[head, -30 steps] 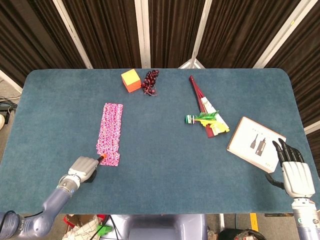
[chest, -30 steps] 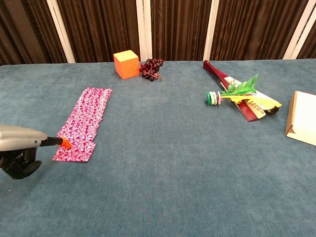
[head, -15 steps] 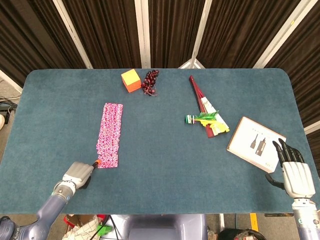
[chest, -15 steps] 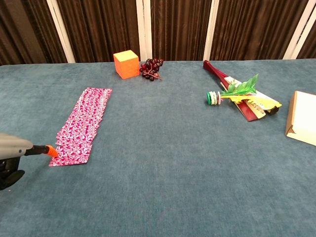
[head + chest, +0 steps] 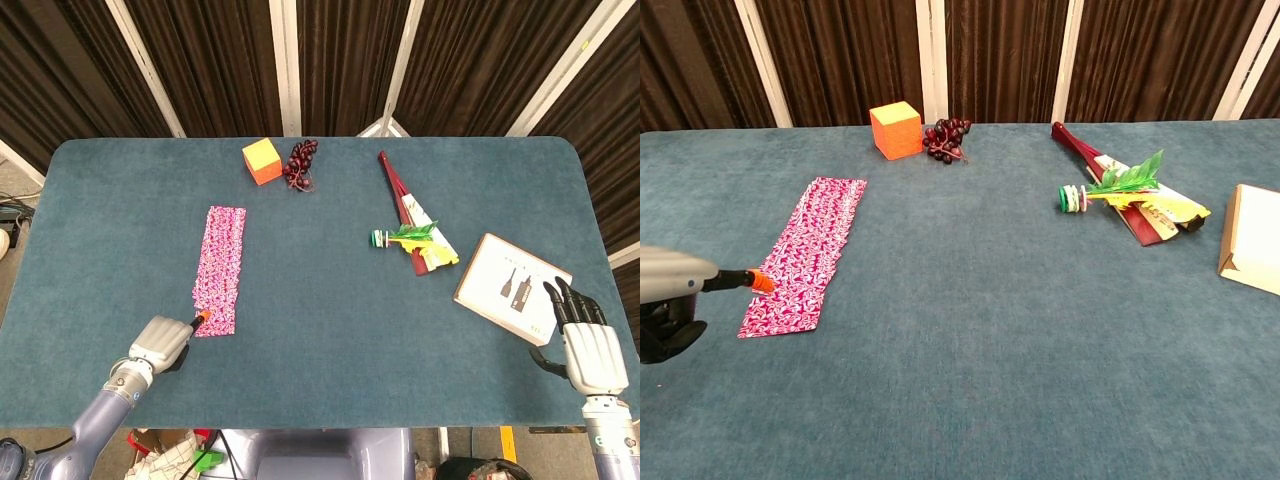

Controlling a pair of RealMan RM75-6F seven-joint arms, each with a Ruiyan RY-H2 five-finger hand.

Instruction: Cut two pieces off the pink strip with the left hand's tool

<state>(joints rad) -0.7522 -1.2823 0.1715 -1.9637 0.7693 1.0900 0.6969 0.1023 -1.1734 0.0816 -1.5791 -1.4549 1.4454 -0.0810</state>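
The left hand point(image 5: 670, 305) holds its orange-capped index finger over the pink strip point(image 5: 805, 255).

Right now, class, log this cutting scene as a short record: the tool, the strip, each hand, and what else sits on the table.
tool: the left hand's orange-capped index finger, tip at the pink strip's near left edge
pink strip: flat on the blue table, made of overlapping cards, no cut-off pieces visible
left hand: holds nothing
right hand: fingers apart, holding nothing, beside the white box
far edge: orange cube next to dark grapes
centre right: red folded fan under a green leaf sprig
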